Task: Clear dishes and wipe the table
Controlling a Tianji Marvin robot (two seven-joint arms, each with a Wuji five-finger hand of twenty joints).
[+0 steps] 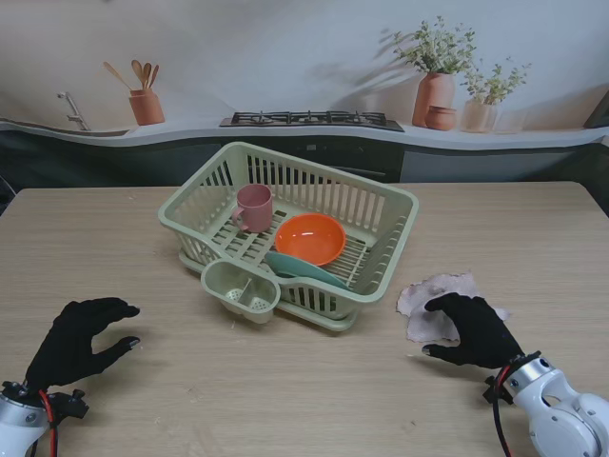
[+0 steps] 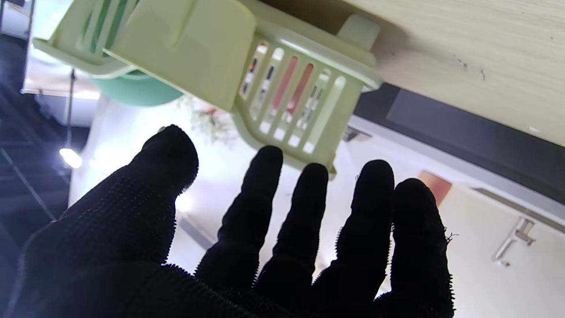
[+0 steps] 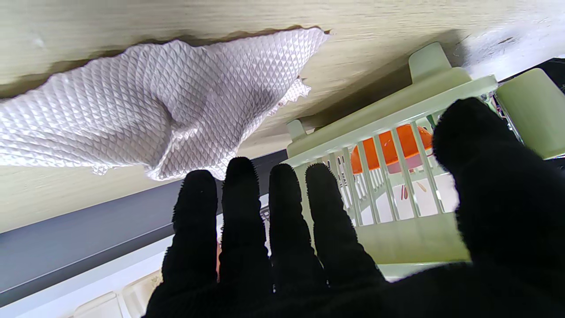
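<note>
Right hand [image 1: 476, 329] over cloth [image 1: 434, 297] edge

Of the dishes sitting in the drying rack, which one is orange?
The bowl, in the middle of the rack. The cup to its left is pink, and the plate nearer to me, partly under the bowl, is teal.

Light: bright, even | shadows: soft under dish rack [image 1: 290, 233] | wrist backgrounds: overexposed, blurred
</note>
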